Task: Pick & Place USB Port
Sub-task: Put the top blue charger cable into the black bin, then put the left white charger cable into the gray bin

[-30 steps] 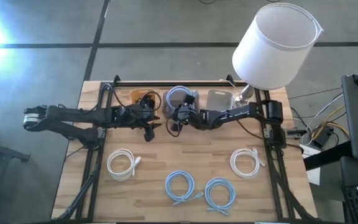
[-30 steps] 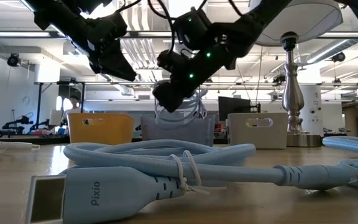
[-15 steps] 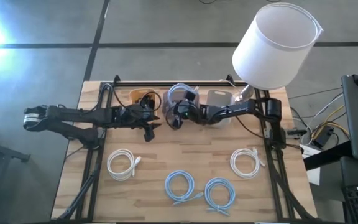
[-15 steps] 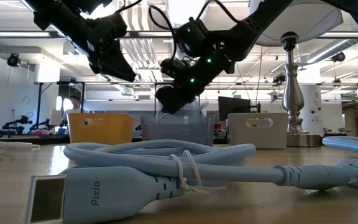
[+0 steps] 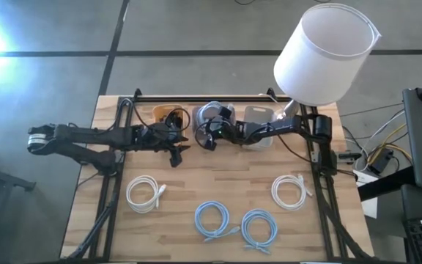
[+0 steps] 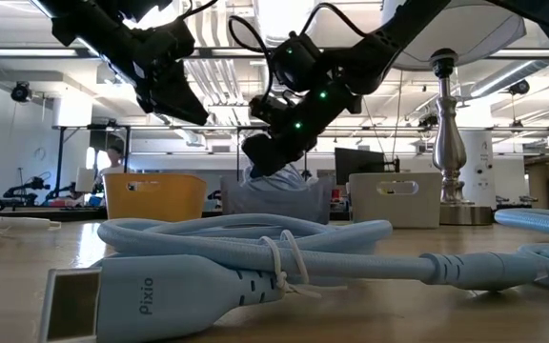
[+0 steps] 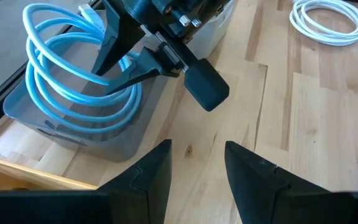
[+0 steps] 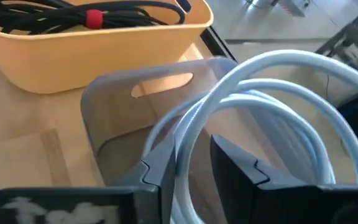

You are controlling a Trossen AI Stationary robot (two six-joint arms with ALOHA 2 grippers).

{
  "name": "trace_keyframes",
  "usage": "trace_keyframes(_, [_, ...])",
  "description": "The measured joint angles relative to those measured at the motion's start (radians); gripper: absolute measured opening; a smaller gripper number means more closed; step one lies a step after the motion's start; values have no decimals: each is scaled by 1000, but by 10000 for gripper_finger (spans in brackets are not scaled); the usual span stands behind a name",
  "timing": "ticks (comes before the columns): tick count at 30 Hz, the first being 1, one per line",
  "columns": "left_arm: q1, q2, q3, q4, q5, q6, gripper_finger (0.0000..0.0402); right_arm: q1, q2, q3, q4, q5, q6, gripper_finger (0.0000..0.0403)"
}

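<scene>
A light blue coiled cable [image 7: 73,84] sits in the grey translucent bin [image 7: 107,134] at the table's far edge, between a yellow bin [image 5: 168,115] and a white bin [image 5: 258,117]. My right gripper [image 5: 208,137] reaches over the grey bin and is opening to let go of this coil [image 8: 260,81]. My left gripper [image 7: 197,168] hovers open above bare table just left of and nearer than the grey bin, touching nothing. Two more light blue coils [image 5: 212,220] [image 5: 258,227] and two white coils [image 5: 145,194] [image 5: 291,191] lie flat on the near half of the table. My right gripper has the coil's strands [image 8: 188,140] between its two fingers [image 7: 126,65], at the side of the loop nearest the right arm. It comes slanting down from the table's right. The coil stands tilted, its lower loops inside the grey bin [image 6: 274,195].
The yellow bin [image 8: 98,43] holds black cable tied with a red band. A lamp with a white shade [image 5: 327,51] stands at the far right corner, its metal stem [image 6: 443,143] beside the white bin. In the low view a blue cable plug [image 6: 151,286] lies close to the camera.
My right gripper has moved down and slightly toward the table's right and far edge and tipped down. The blue coil, which hung above the grey bin a second ago, has gone down into it, so only its top shows over the rim in the low view.
</scene>
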Motion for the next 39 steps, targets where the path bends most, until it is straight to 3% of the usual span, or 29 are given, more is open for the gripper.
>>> trace_keyframes(17, [-6, 0, 0, -7, 4, -56, 152, 72, -132, 40, -246, 1, 105, 140])
trace_keyframes(25, [-123, 0, 0, -60, 12, -42, 152, 143, -227, 40, -473, 2, 222, 136])
trace_keyframes(31, [-271, 0, 8, -241, 12, -120, 151, 210, -249, 39, -563, 1, 248, 133])
trace_keyframes(39, [-450, 0, 8, -640, 13, -308, 151, 255, -236, 36, -559, 1, 248, 140])
